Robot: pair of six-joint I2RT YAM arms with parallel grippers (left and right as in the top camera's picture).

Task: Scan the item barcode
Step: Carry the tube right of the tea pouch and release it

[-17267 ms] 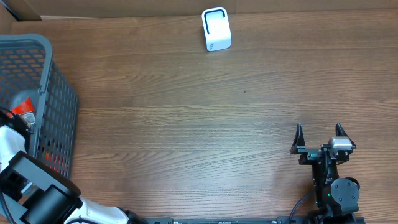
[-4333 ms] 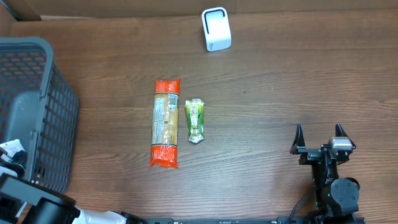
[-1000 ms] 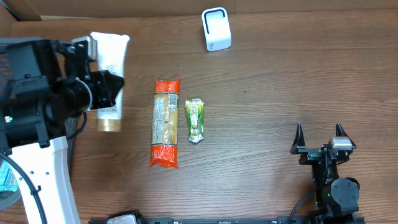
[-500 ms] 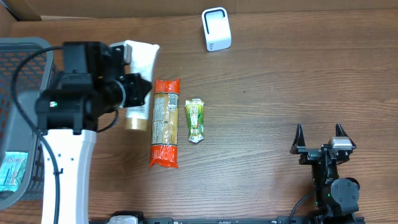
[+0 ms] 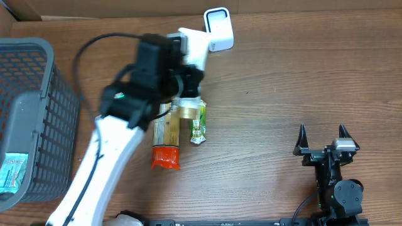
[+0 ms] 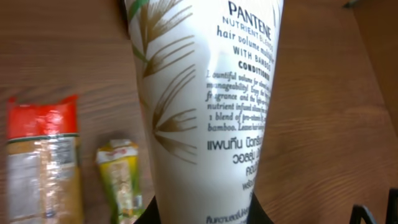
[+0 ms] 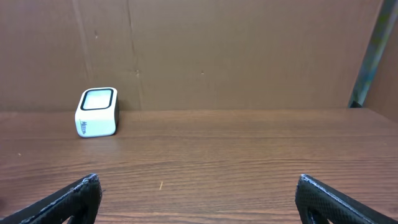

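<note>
This looked like a mock shop checkout set up in a robotics lab. A wood-grain desk (image 5: 282,94) was backed by cardboard walls (image 7: 249,56) (bare brown board, seams showing). A small white barcode scanner (image 5: 218,28) stood at the far edge, and a grey plastic shopping basket (image 5: 25,43) sat at the left. Retail goods were about: an orange packet (image 5: 165,157), a green sachet (image 5: 198,129) and a Pantene conditioner tube (image 6: 205,93). A white robot arm (image 5: 110,150) reached over them.

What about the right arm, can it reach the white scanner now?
Probably yes: the right gripper is open and empty, with bare table up to the scanner, though the held tube crowds it.
</note>
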